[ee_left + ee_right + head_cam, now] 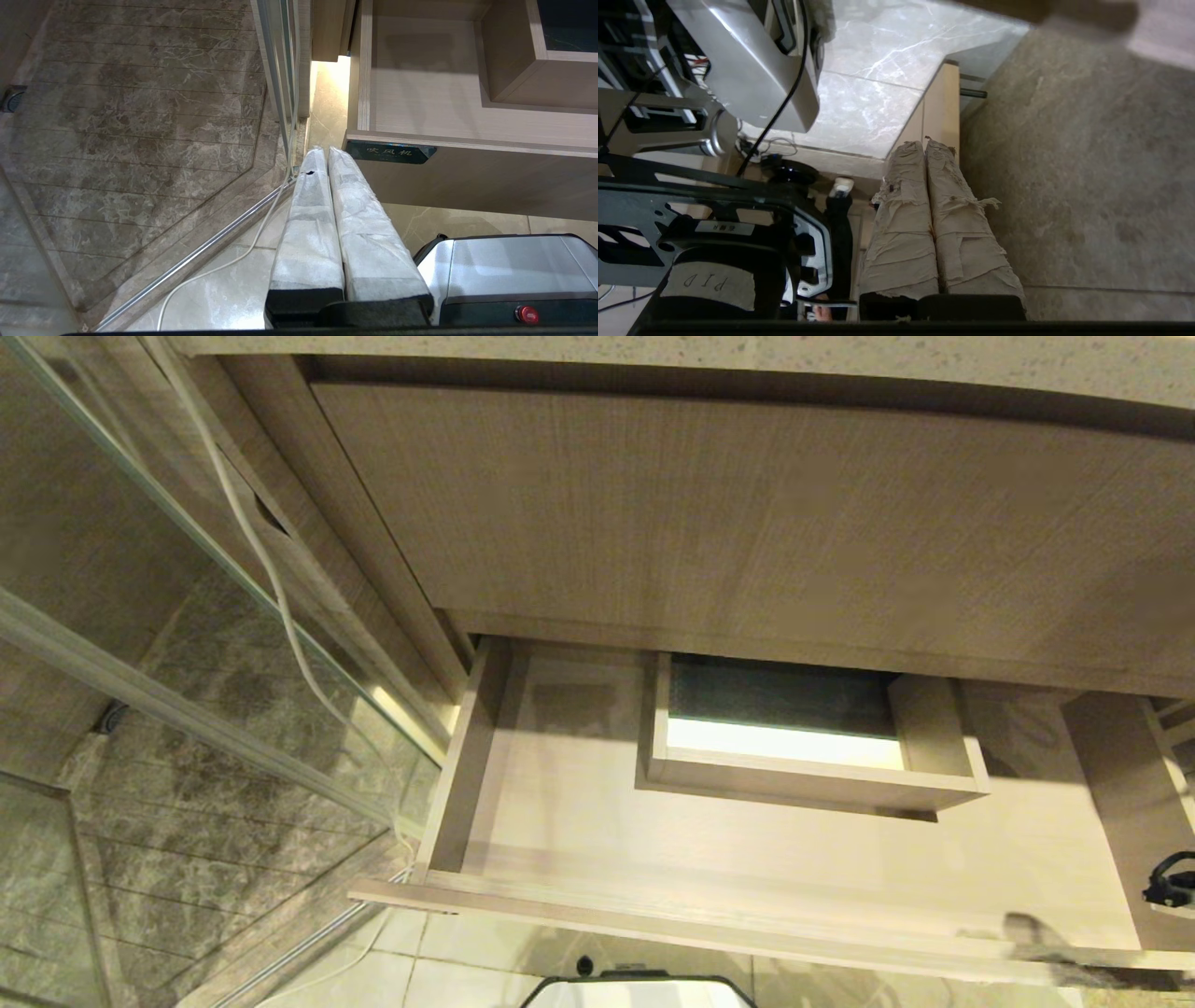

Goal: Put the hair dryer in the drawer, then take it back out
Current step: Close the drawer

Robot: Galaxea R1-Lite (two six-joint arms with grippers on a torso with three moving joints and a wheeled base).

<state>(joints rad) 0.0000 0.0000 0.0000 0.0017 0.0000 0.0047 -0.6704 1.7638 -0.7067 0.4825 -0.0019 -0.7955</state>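
wood-grain drawer [747, 859] pulled out | right pincer [924, 144] pressed together, holding nothing | left pincer [325, 151] together, empty

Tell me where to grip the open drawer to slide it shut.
Probably the top edge of the front panel, pinched from above. The drawer stands pulled out, its front is flat with no handle, and that thin lip is exposed with nothing behind it.

left gripper [327, 156]: fingers pressed together, empty | right gripper [924, 145]: fingers pressed together, empty
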